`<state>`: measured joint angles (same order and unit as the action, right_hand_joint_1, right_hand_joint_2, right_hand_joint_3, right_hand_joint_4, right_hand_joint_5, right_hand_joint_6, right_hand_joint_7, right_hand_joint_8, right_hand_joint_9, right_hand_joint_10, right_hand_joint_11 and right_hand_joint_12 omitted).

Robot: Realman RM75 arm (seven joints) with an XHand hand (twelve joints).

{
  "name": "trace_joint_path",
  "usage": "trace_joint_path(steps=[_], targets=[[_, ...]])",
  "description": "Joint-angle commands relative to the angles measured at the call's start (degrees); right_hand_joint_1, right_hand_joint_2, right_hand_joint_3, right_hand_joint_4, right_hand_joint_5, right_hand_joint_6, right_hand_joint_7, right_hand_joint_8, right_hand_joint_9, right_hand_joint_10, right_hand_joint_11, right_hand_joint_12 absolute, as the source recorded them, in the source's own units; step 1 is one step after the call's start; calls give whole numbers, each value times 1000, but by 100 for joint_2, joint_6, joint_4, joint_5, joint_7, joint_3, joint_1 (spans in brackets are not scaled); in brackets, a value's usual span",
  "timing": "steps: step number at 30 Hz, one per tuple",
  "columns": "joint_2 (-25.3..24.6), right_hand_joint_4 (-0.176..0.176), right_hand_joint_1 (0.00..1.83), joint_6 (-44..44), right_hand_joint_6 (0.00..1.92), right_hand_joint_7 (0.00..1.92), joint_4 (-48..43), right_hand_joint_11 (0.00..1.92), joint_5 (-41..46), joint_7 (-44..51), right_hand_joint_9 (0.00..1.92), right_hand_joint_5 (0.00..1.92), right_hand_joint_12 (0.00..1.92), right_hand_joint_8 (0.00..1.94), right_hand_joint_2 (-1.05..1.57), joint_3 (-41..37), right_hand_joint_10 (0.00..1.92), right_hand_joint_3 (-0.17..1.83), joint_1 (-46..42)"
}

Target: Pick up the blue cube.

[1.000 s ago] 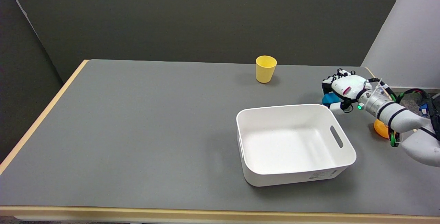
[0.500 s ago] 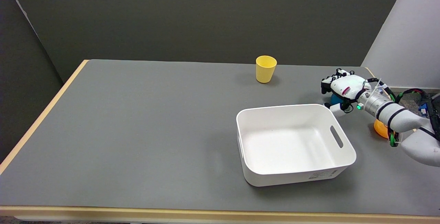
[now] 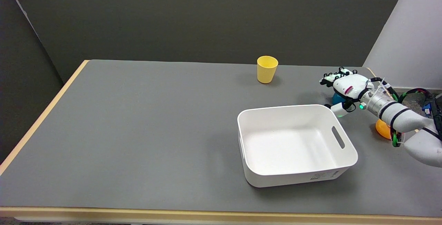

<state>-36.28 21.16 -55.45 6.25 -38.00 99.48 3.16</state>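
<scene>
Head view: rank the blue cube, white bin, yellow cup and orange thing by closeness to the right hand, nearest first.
1. Blue cube: right under the right hand.
2. White bin: just in front, its far corner near the thumb.
3. Orange thing: behind the forearm, mostly hidden.
4. Yellow cup: far left, table's back.

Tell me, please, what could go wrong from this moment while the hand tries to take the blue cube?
1. The right hand covers most of the blue cube, so whether the fingers really grip it cannot be told; it may slip when lifted.
2. The white bin stands very near the cube; the thumb by its far corner could knock the rim.
3. The forearm passes over an orange object and could push it.
</scene>
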Motion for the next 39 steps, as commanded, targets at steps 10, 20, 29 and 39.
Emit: trace_joint_path(steps=[10,20,29,39], targets=[[5,-89,613,-543,454,293,229,-1,84,0,259,171,1014,758,652,-387,929,960,-103],[5,-92,615,-619,470,294,396,0,224,0,252,193,1011,744,660,-432,920,967,-103],[5,-88,633,-677,484,296,447,-1,224,8,256,208,1009,739,657,-539,919,964,-103],[-35,-64,650,-638,892,348,447,-1,176,48,283,389,1037,809,752,-517,957,931,-88]])
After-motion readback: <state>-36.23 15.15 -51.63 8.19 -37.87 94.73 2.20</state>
